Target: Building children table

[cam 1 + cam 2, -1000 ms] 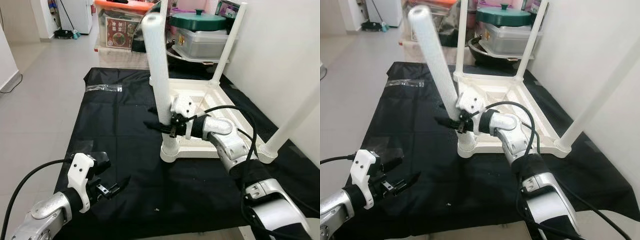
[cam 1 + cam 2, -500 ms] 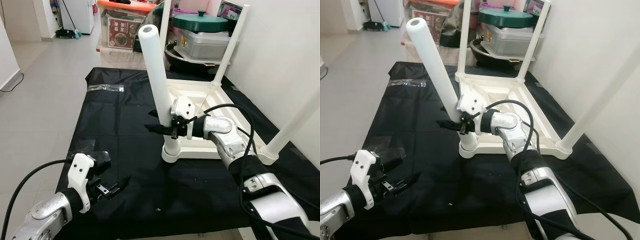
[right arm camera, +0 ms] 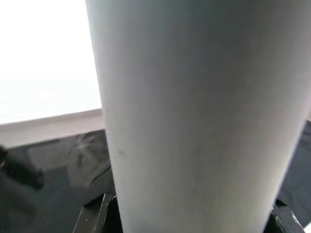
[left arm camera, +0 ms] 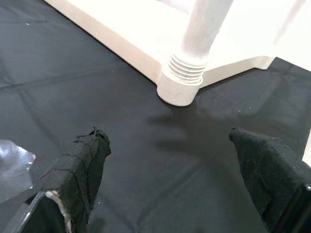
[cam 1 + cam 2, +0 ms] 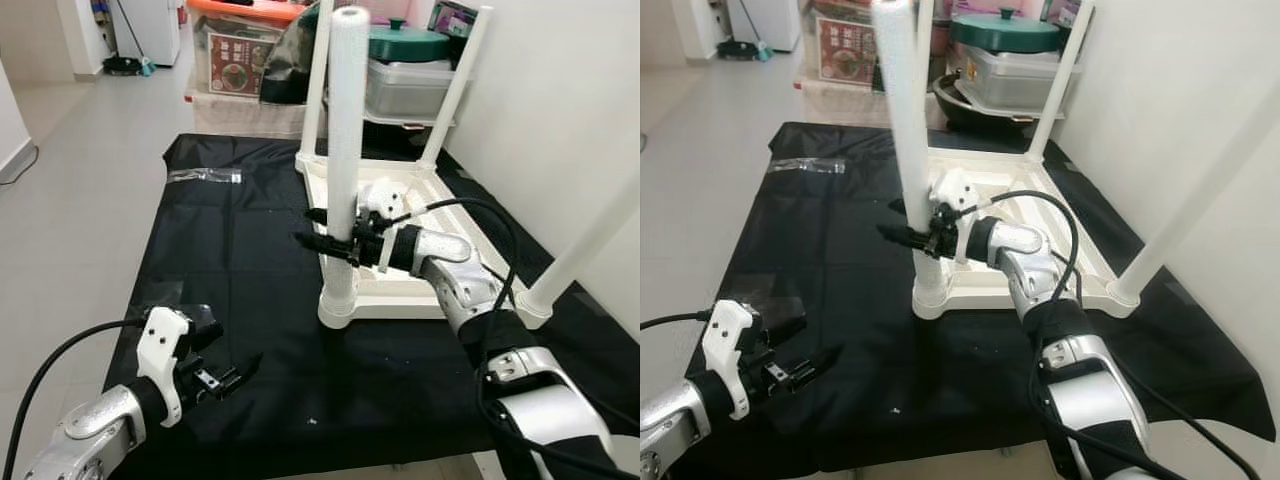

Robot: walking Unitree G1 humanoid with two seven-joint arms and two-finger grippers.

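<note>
A white children's table [image 5: 402,299] lies upside down on a black cloth [image 5: 230,250], its legs pointing up. The near-left leg [image 5: 347,120] stands upright in its threaded corner socket [image 4: 182,82]. My right gripper [image 5: 314,228] is shut on this leg below mid-height, one black finger on each side; the leg [image 3: 194,121] is seen close up in the right wrist view. My left gripper [image 5: 236,372] hovers open low over the cloth at the front left, apart from the table, with nothing between its fingers [image 4: 80,162].
Three more legs stand at the other corners, the near-right one [image 5: 590,235] leaning toward the white wall. Storage boxes and a green-lidded pot [image 5: 405,45] crowd the far edge. A clear plastic bag [image 5: 205,176] lies on the cloth. Tiled floor [image 5: 80,150] lies left.
The near-left leg has swung from leaning left to standing upright, with my right gripper still shut on it and moving along. My left gripper has stayed put.
</note>
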